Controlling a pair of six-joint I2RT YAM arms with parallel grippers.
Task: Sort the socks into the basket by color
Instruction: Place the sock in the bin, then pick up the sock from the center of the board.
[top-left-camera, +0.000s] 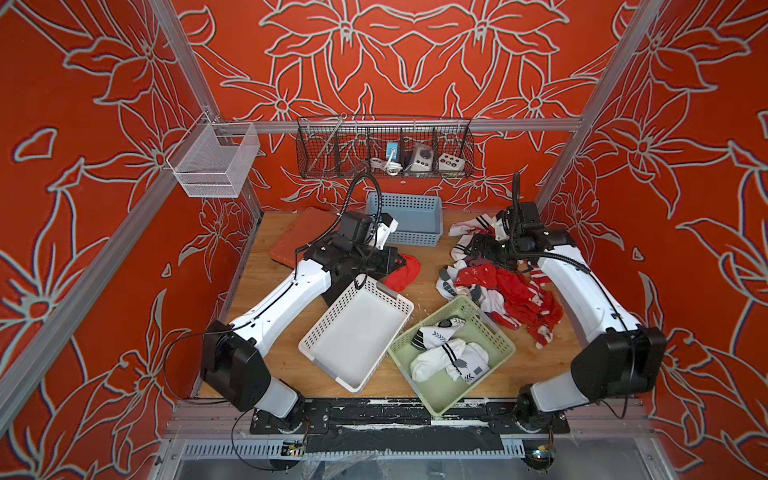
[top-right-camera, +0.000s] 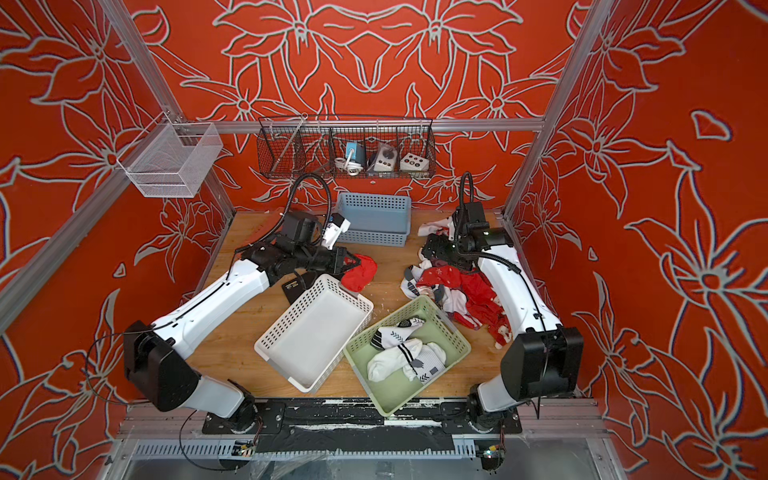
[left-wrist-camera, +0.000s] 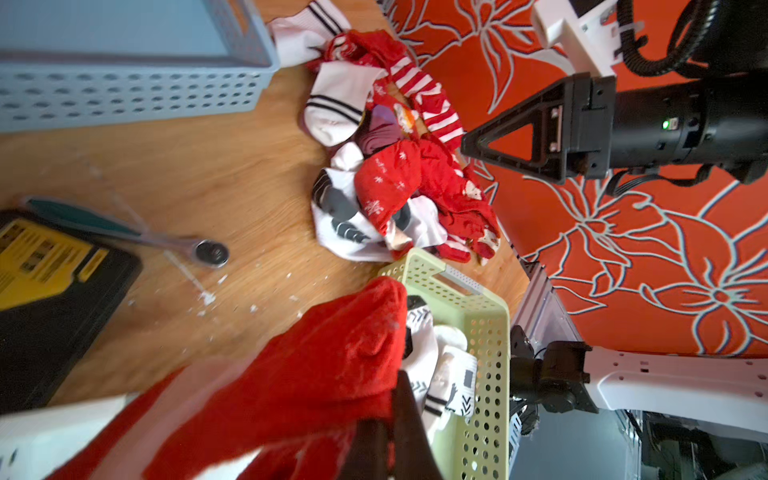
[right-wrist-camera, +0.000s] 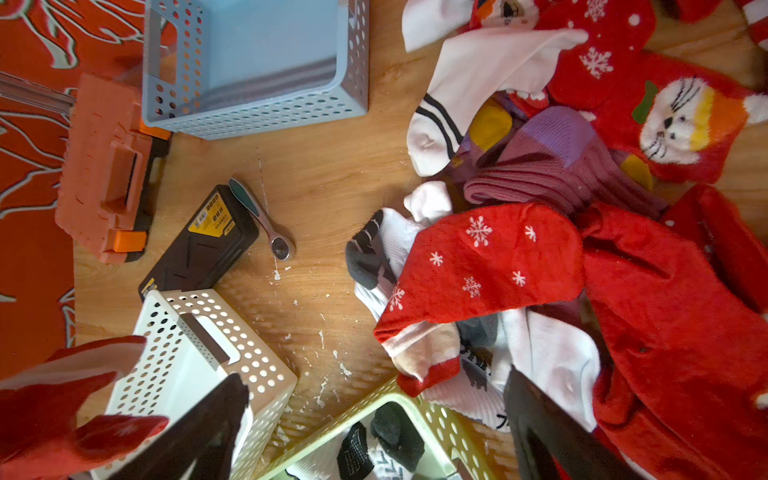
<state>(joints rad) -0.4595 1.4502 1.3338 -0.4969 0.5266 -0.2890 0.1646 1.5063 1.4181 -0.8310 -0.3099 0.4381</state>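
Note:
My left gripper (top-left-camera: 398, 262) is shut on a red sock (top-left-camera: 405, 272) with a white band, which hangs just beyond the far corner of the empty white basket (top-left-camera: 328, 320). In the left wrist view the red sock (left-wrist-camera: 324, 374) drapes from the jaws beside the green basket (left-wrist-camera: 486, 332). The green basket (top-left-camera: 494, 328) holds white socks (top-left-camera: 440, 353) with black marks. My right gripper (right-wrist-camera: 374, 395) stands open, with nothing between its fingers, over the mixed pile of socks (top-left-camera: 507, 291). That pile has a red snowflake sock (right-wrist-camera: 490, 262), a purple sock (right-wrist-camera: 561, 166) and white socks (right-wrist-camera: 457, 104).
An empty blue basket (top-left-camera: 415, 239) stands at the back middle. An orange tool case (top-left-camera: 295, 241), a black case (right-wrist-camera: 199, 245) and a ratchet wrench (right-wrist-camera: 266, 224) lie at the back left. A wire rack (top-left-camera: 382, 149) hangs on the back wall.

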